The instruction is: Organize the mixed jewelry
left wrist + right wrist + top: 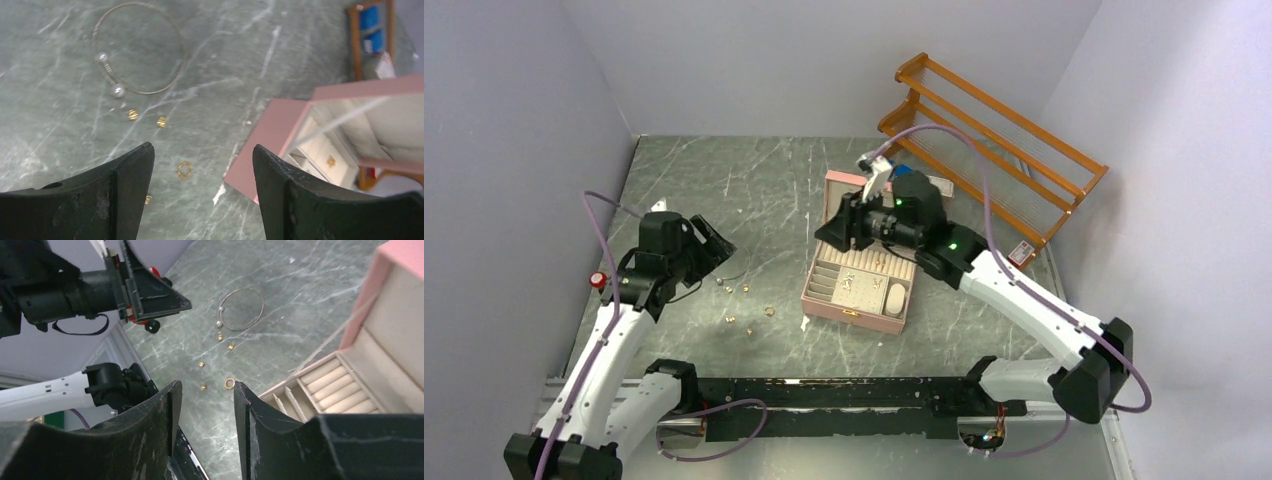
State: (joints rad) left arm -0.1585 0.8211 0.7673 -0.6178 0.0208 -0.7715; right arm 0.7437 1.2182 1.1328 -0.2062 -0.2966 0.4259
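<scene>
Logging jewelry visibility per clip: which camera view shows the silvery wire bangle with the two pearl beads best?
Left wrist: the bangle sits large at upper left, whole loop and both beads distinct. Right wrist shows it whole but smaller. Top external gives only a faint thread.

Five gold-coloured pieces lie on the surface (724, 190) left of the box: one open ring (226, 384) and four smaller studs (220, 337), with a single silvery wire loop (180, 50) beyond them that carries two pearl-like beads (118, 90). There is one pink jewelry box (854, 315), and the gold bits inside it are too small to count. One orange rack (1009, 112) stands far right, and there are two arms, each with one gripper: the left gripper (202, 146) and the right gripper (206, 385).
</scene>
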